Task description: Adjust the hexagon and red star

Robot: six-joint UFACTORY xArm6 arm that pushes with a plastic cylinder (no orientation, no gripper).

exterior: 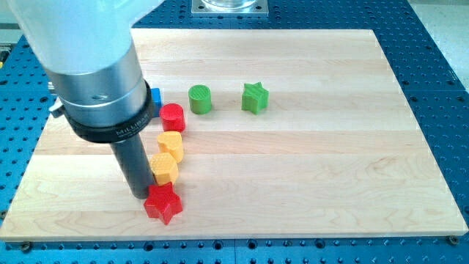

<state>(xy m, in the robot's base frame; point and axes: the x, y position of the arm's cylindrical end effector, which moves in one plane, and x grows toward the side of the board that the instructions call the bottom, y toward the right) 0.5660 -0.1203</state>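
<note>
Nearest the view's bottom: red star (163, 203), glossy moulded plastic, five blunt points, flat top, lying near the front edge of the desk (330, 183). My tip (141, 195) sits just at the star's upper-left side, touching or nearly so; the contact itself is hidden by the rod. No jaws on this rig, only the straight dark rod, so there is nothing to open or close. Directly above the star, touching or just beside it, the yellow hexagon (164, 168), faceted sides, matte-looking top. Above that a second yellow block (171, 145), shape unclear, possibly heart-like, then a red cylinder (173, 116). These four form a rough column. A blue block (155, 96) is mostly hidden behind the arm housing. Green cylinder (200, 99) and green star (255, 97) stand apart toward the view's top. Desk is pale banded wood, smooth. Judgement: star and hexagon are already adjacent; the adjustment appears under way, with the final nudge and alignment left.
</note>
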